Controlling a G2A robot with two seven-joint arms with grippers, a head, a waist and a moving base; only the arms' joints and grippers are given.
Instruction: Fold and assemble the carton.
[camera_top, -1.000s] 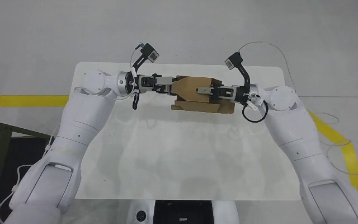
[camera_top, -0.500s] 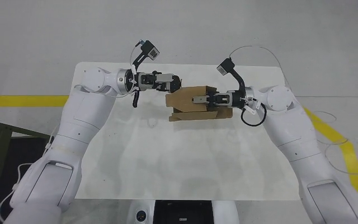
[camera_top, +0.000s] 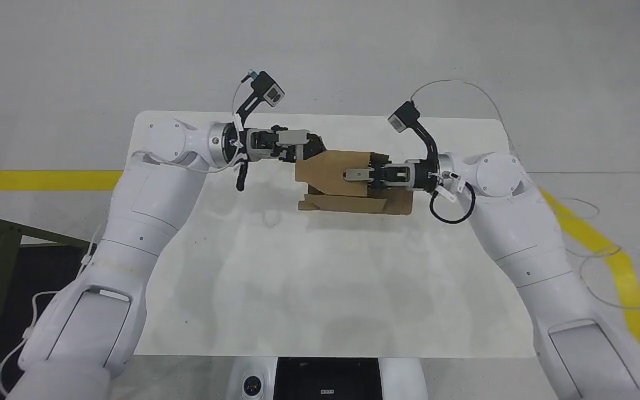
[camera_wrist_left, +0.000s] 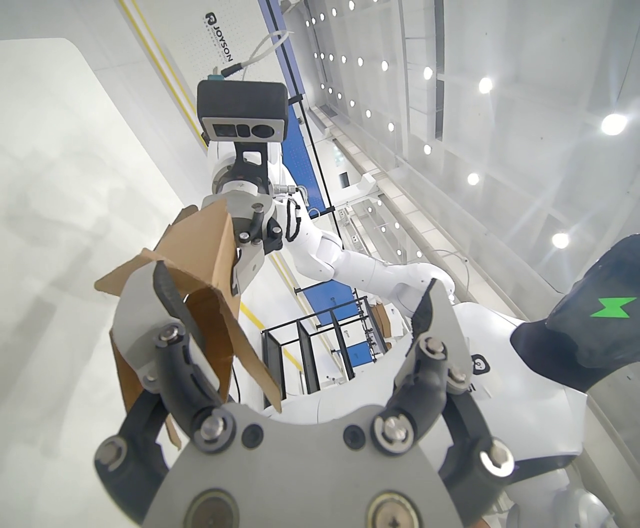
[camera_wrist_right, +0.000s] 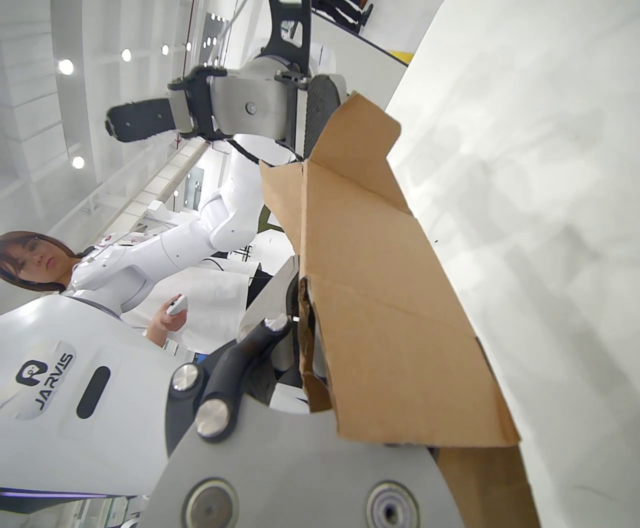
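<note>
A brown carton (camera_top: 350, 182), part folded with loose flaps, hangs well above the white table (camera_top: 300, 290) near its far edge. My right gripper (camera_top: 354, 174) is shut on the carton's upper wall from the right end. In the right wrist view the carton (camera_wrist_right: 385, 310) covers one finger, and the other finger (camera_wrist_right: 280, 290) lies against the wall. My left gripper (camera_top: 308, 148) is open at the carton's left end. In the left wrist view one of its fingers (camera_wrist_left: 167, 295) rests against an end flap of the carton (camera_wrist_left: 210, 255), while the other stands far apart in free air.
The table's far edge (camera_top: 320, 115) lies just beyond both grippers. Bare tabletop stretches towards the near side. A thin cable (camera_top: 480, 85) loops above the right arm.
The right gripper has carried the carton to the left and tilted it slightly. The left gripper has stayed open and now stands against the flap.
</note>
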